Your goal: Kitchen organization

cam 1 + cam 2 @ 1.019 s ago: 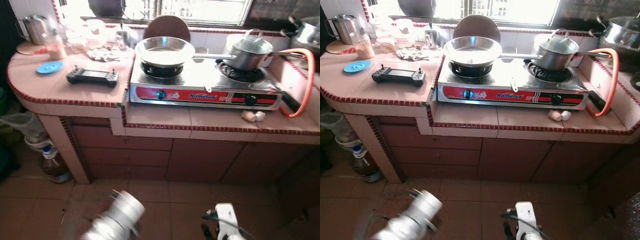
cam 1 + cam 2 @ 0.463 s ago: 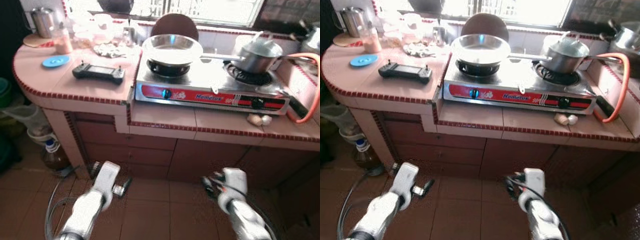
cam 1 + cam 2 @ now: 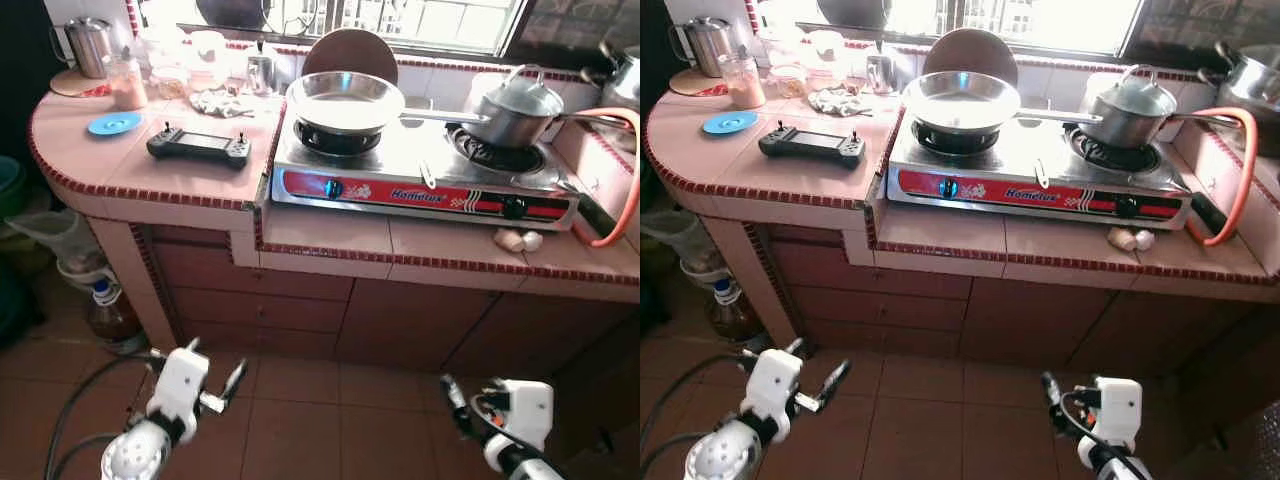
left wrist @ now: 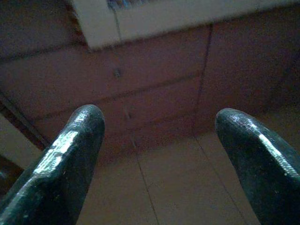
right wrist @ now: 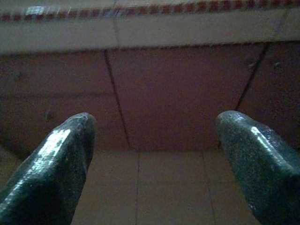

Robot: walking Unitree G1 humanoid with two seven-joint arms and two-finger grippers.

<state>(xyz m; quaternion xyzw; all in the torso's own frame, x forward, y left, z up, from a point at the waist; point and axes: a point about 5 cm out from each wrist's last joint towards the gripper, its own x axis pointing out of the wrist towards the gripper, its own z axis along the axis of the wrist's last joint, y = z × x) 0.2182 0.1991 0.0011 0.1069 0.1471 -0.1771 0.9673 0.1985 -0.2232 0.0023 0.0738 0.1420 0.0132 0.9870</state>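
Note:
Both arms hang low over the tiled floor in front of the counter. My left gripper (image 3: 213, 362) is open, with nothing between its fingers (image 4: 70, 154), and it faces the cabinet fronts. My right gripper (image 3: 460, 398) is open too, and its fingers (image 5: 61, 154) point at the cabinet doors below the counter edge. On the pink tiled counter (image 3: 330, 235) stands a two-burner gas stove (image 3: 420, 185). It carries a steel frying pan (image 3: 345, 98) and a lidded pot (image 3: 517, 108). A black handheld controller (image 3: 198, 146) and a blue lid (image 3: 113, 124) lie to the left.
Garlic bulbs (image 3: 517, 240) sit at the counter front, with an orange gas hose (image 3: 622, 190) at the right. A jar (image 3: 127, 85), a kettle (image 3: 92, 42) and several containers stand at the back left. A bottle (image 3: 108, 310) stands on the floor beside the counter's rounded corner.
Both arms have risen and drawn apart since half a second ago, the right one moving rightwards. The camera has shifted slightly; nothing on the counter has moved.

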